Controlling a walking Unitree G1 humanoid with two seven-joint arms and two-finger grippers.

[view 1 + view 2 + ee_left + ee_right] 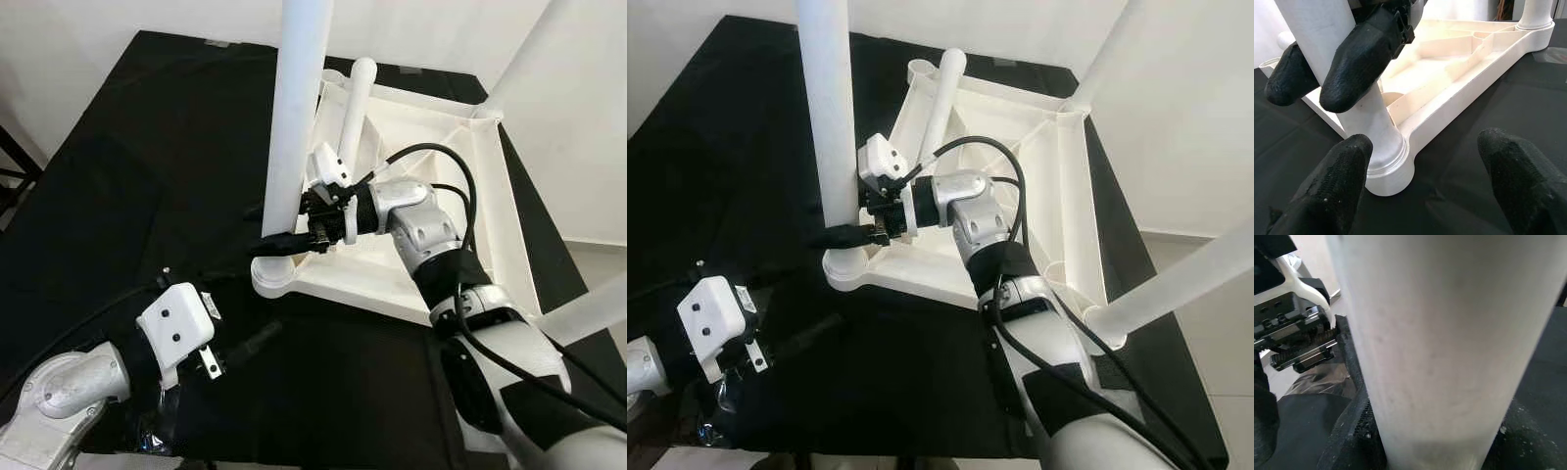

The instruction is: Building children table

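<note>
The right gripper (284, 242) clamps the near-left white plastic leg (294, 127) of the upturned white tabletop (490, 215) on black cloth (118, 166); if seemingly half-seated, it could tilt while the left gripper (257, 343) hovers wide.

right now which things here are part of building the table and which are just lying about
Part of the job:
- upturned white tabletop
- upright white leg at its near corner
- right gripper, shut on that leg
- left gripper, open, pointed at the leg's base
- other legs

Just lying about:
- black cloth under everything
- crumpled clear plastic by the left arm
</note>
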